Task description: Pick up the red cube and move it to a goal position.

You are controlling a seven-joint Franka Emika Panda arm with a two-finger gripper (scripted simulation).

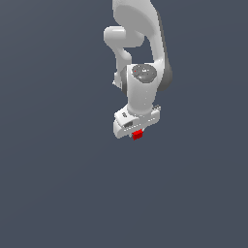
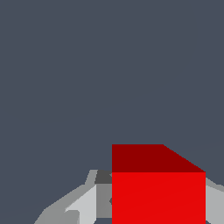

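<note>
The red cube (image 1: 137,134) is a tiny bright red block that pokes out just below the white hand of my arm in the exterior view. In the wrist view the red cube (image 2: 158,192) fills the space between my grey fingers (image 2: 83,203), which press against its sides. My gripper (image 1: 137,133) is shut on the cube. The hand hides most of the fingers in the exterior view.
The white arm (image 1: 140,58) reaches in from the top of the exterior view. A plain dark grey-blue surface (image 1: 58,184) fills the background in both views.
</note>
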